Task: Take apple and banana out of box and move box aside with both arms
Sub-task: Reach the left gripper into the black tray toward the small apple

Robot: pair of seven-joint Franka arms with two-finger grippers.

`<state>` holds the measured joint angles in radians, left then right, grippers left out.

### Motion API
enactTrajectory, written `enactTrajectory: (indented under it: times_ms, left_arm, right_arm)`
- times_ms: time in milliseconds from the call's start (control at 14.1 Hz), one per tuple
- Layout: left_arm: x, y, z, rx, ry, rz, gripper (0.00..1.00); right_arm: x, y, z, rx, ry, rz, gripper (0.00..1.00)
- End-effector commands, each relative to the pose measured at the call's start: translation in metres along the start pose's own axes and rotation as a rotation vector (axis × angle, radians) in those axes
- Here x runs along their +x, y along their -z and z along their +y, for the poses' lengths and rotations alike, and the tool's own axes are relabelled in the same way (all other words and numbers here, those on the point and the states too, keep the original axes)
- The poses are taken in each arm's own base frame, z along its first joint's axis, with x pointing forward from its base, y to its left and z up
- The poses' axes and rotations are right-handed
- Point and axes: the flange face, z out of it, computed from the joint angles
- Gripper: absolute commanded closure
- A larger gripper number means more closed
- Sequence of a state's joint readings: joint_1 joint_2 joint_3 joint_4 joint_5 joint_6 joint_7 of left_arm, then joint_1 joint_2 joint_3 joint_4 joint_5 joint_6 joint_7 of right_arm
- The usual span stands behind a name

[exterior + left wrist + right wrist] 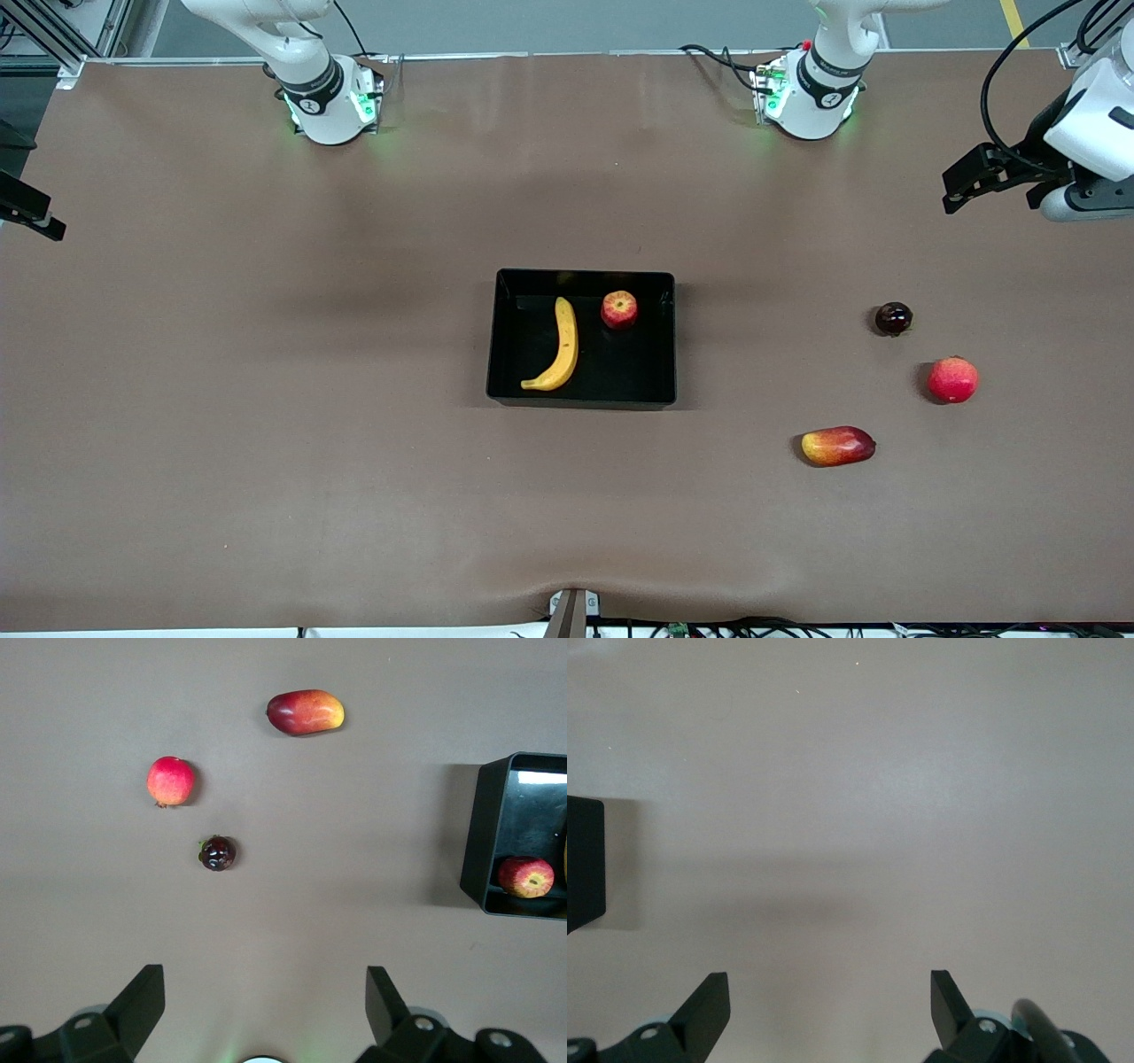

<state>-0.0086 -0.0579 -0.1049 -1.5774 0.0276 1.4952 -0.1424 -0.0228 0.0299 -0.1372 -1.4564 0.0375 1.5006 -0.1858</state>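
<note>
Fruit first: your box (581, 395) sits mid-table, and everything else is placed from it. Inside it the banana (558, 348) lies lengthwise toward the right arm's end, and the apple (618, 309) rests beside the banana's upper end, close to the wall farthest from the front camera and toward the left arm's end. Outside the box, toward the left arm's end and well apart from it, you have three decoys: a dark fruit (893, 318), a pinkish-red fruit (952, 379) and a mango (837, 446). Your left gripper (266, 1001) hangs open and empty over the bare table near those decoys; your right gripper (830, 1005) is also open and empty, out over the right arm's end of the table with only a corner of the box in its wrist view. Nothing has been lifted yet. Watch for the left arm settling on the pinkish-red fruit, which looks much like the apple and lies closer to it. The apple's spot near the wall could leave a finger striking the rim and shoving the box. The banana's curve may let it roll out of a pinch taken off-centre.
</note>
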Motion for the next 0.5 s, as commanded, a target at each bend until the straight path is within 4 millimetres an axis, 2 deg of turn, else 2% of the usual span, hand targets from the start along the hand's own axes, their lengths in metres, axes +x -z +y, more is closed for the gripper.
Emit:
enactTrajectory:
  times_ms: [0, 142, 213, 284, 426]
  left_arm:
    - [-0.001, 0.007, 0.000, 0.019, -0.011, -0.005, 0.00]
    - [0.000, 0.007, 0.005, 0.020, -0.017, -0.003, 0.00]
    - [0.011, -0.008, 0.011, 0.016, -0.019, -0.032, 0.00]
    - [0.024, -0.011, 0.017, 0.014, -0.029, -0.032, 0.00]
    - [0.035, -0.043, 0.069, 0.007, -0.055, -0.084, 0.00]
  right_arm:
    - [-0.002, 0.005, 0.002, -0.004, -0.004, 0.002, 0.00]
    - [-0.002, 0.005, 0.002, -0.004, -0.004, 0.002, 0.00]
    - [-0.002, 0.005, 0.003, -0.005, -0.004, 0.002, 0.00]
    - [-0.002, 0.005, 0.003, -0.005, -0.006, 0.002, 0.00]
    - [-0.002, 0.005, 0.003, -0.005, -0.004, 0.002, 0.00]
